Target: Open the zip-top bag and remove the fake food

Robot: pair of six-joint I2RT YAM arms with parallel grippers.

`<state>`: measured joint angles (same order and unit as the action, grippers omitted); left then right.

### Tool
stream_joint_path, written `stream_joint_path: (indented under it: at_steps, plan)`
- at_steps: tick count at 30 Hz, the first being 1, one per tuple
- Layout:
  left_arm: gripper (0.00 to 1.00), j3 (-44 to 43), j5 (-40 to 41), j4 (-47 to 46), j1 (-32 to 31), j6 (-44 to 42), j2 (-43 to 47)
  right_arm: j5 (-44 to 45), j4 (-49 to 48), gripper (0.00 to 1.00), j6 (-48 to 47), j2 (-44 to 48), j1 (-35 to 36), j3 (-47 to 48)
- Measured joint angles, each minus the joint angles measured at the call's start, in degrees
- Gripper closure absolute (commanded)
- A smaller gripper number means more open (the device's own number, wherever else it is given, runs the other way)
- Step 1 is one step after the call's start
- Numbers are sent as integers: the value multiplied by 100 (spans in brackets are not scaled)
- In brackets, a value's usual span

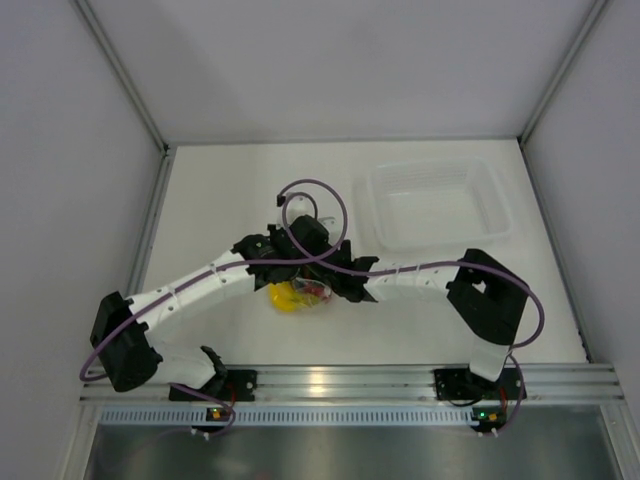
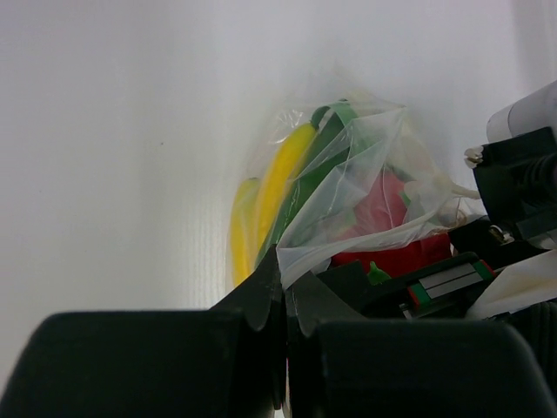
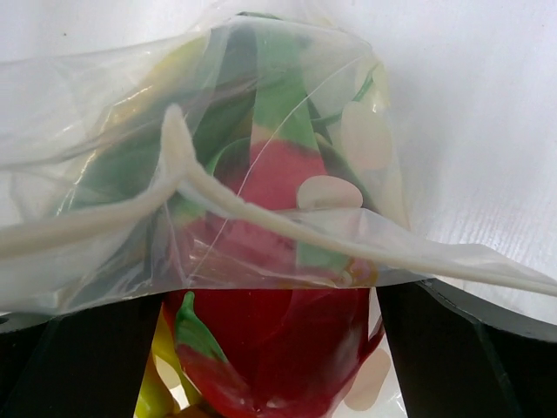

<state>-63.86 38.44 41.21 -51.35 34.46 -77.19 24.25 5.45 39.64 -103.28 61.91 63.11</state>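
Black fingertips of the left claw (image 2: pixel 285 300) fill the foreground of the left wrist view, clenched on a fold of the zip-top bag (image 2: pixel 365 174) and pinning its clear film between them. The pouch lies on the white counter (image 1: pixel 220 200) between the two arms, near the front edge and well apart from the rigid clear tray (image 1: pixel 500 215) at the back right.

Through the crinkled plastic show the yellow banana bunch (image 2: pixel 278 187), the long green piece (image 2: pixel 322 165) beside it and the red fruit (image 2: pixel 392 252) with its green top.

On the other side, the right claw (image 3: pixel 274 348) stands released, its fingers spread wide to either side of the red fruit, with the bag's pale zip strip (image 3: pixel 226 205) draped loosely across in front. Whether those fingers touch the film cannot be told.

By the look of the strip, which bows up and away from the film below it, the mouth seems to have been parted at least in part, so the opening step appears largely done. The removal is not: every piece of fake food in view sits inside the bag or at its mouth, and none is gripped. What is left, on this showing, is for the spread claw to close on the red fruit and draw it out while the other claw anchors the pouch, then the banana and the green piece after it.
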Motion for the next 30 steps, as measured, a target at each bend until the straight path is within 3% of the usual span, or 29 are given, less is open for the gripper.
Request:
stream_joint_path:
  at_steps: [13,15,16,17,19,20,23,30]
  plan:
    - [100,66,90,39,136,2,4,0,-363,1,48,-308,7,144]
    - [100,68,81,37,140,13,4,-4,-382,20,35,-304,7,140]
    - [100,68,37,31,140,39,4,-20,-431,35,17,-282,7,105]
    - [100,68,-31,-4,140,72,4,-37,-479,58,4,-262,7,61]
    - [100,70,-63,-44,92,76,4,-24,-636,73,96,-105,7,-101]
    - [100,70,-90,-59,59,79,4,-20,-649,86,114,-20,7,-186]
    - [100,70,-234,-120,-63,116,4,-24,-498,98,98,251,7,-417]
    - [100,76,-597,-289,-219,168,-22,-61,190,100,-136,798,11,-671]
